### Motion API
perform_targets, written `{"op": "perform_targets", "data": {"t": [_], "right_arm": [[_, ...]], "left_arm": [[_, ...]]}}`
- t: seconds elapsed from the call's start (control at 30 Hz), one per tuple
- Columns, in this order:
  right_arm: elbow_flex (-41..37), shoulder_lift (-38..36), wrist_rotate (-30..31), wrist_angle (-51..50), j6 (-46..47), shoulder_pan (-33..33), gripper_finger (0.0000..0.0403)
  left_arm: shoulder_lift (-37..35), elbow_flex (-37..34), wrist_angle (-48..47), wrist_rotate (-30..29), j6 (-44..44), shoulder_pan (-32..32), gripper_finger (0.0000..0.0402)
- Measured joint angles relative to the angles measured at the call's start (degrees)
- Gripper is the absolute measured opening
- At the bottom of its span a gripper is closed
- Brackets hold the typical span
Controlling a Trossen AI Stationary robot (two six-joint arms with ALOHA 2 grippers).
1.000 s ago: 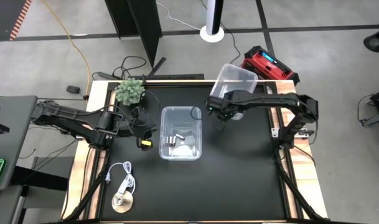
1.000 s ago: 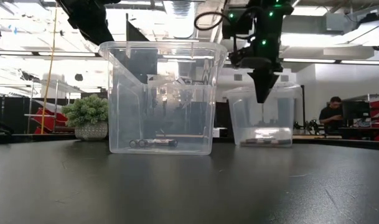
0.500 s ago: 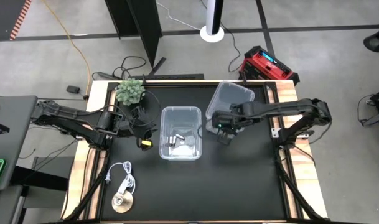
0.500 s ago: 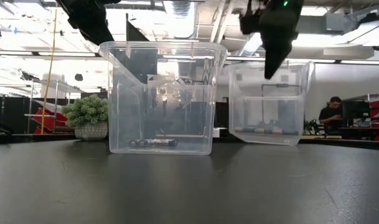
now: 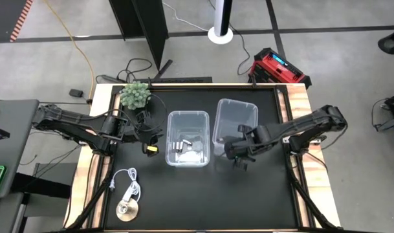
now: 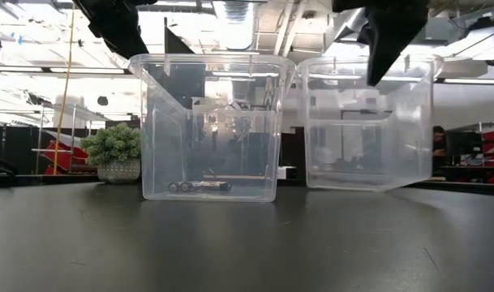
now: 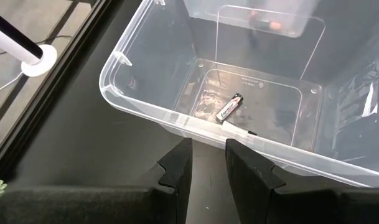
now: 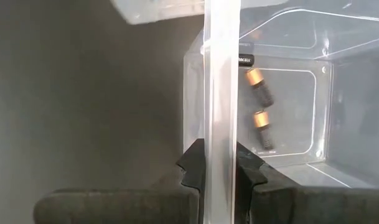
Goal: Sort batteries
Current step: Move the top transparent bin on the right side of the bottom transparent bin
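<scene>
Two clear bins stand side by side mid-table. The left bin (image 5: pixel 188 138) rests on its base and holds a few small batteries (image 5: pixel 180 145), one dark cell (image 7: pixel 229 107) lying on its floor. The right bin (image 5: pixel 235 124) holds at least three dark batteries, two with copper ends (image 8: pixel 259 86) showing. My right gripper (image 5: pixel 239 157) is at that bin's near wall, shut on it. My left gripper (image 5: pixel 151 145) hovers left of the left bin, and its fingers (image 7: pixel 208 152) are a narrow gap apart, holding nothing. My right gripper pinches the right bin's near wall (image 8: pixel 220 134) at the rim, one finger inside the bin and one outside. The fingers come from above, pointing down (image 6: pixel 388 49). The bin sits tilted in the hold, with its right bottom corner (image 6: pixel 421 178) raised.
A potted plant (image 5: pixel 135 95) sits at the far left corner. A white coiled cable with a round disc (image 5: pixel 127 197) lies near the left edge. A red device (image 5: pixel 279 66) stands beyond the table's far right corner. Bare black table lies near the front edge.
My right gripper has carried the right bin from the far right corner toward the near edge and a little left. The bin has come down beside the left bin and stands closer to level than before. The left arm has kept still.
</scene>
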Motion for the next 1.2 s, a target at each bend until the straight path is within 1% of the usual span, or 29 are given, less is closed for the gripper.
{"op": "perform_targets", "data": {"t": [0.2,0.4,0.73,1.2], "right_arm": [[0.0,2.7,-0.6,0.2,-1.8,4.5,0.0058],[0.0,5.3,-0.6,0.6,-1.8,6.9,0.0058],[0.0,6.0,-0.4,2.6,-2.9,8.2,0.0058],[0.0,6.0,-0.7,3.1,-3.1,8.2,0.0059]], "left_arm": [[0.0,0.0,0.0,0.0,-0.1,0.0,0.0091],[0.0,0.0,0.0,0.0,-0.1,0.0,0.0091],[0.0,0.0,0.0,0.0,-0.1,0.0,0.0091],[0.0,0.0,0.0,0.0,0.0,0.0,0.0091]]}}
